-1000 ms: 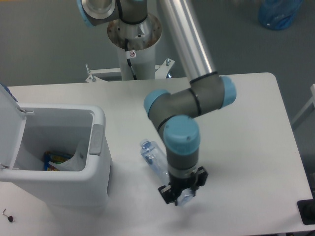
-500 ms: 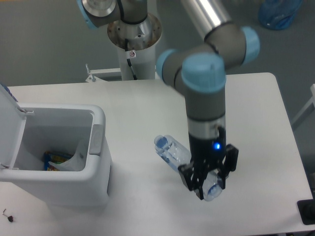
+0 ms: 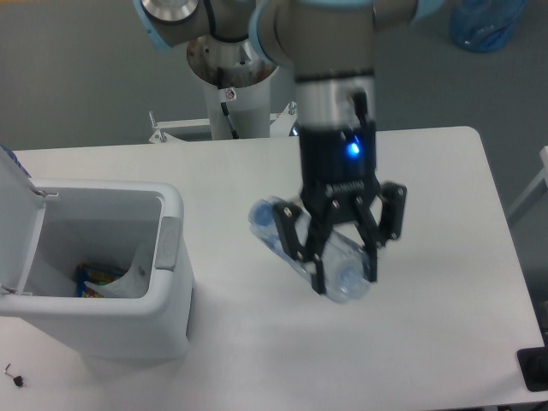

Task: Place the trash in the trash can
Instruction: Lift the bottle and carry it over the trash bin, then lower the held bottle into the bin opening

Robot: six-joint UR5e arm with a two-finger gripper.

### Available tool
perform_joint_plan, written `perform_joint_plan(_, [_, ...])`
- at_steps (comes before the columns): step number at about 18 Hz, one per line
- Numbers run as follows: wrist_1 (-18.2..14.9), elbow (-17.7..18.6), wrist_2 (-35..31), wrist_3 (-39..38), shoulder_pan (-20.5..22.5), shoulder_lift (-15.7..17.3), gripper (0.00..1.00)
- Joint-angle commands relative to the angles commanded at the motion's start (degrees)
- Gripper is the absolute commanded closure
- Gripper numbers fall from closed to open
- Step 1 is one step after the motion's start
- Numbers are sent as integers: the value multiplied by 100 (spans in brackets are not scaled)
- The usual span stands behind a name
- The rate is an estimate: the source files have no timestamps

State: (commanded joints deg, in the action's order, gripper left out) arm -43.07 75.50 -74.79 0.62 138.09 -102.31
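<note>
Fixed camera, looking down on the white table (image 3: pixel 445 282). The gripper (image 3: pixel 344 261) hangs above the table's middle, its black fingers (image 3: pixel 312 257) closed around a crushed clear plastic bottle (image 3: pixel 295 244). The bottle lies tilted in the jaws, one end pointing up-left toward the bin, the other rounded end showing low between the fingers. It appears lifted off the surface, though contact with the table cannot be ruled out from this angle. A blue indicator light (image 3: pixel 352 151) glows on the wrist above the gripper.

The trash can (image 3: pixel 167 257) stands at the table's left edge, well apart from the bottle, lid (image 3: pixel 19 223) flipped up on the far left side, grey latch tab (image 3: pixel 169 244) on the rim facing the gripper. Inside the bin, a crumpled white wrapper (image 3: pixel 128 278) lies at the bottom beside some coloured packaging (image 3: pixel 92 276).

The arm's base column (image 3: pixel 231 77) stands behind the table. A blue bag-like object (image 3: pixel 486 21) sits on the floor, upper right.
</note>
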Motion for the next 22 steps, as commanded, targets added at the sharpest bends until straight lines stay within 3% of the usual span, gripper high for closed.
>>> perform_joint_plan(7, [0,202,9,-9,-273,414,40])
perform_joint_plan(14, [0,220,114,0,-712,388,40])
perform_joint_plan(22, [0,211,123,9,-889,309,40])
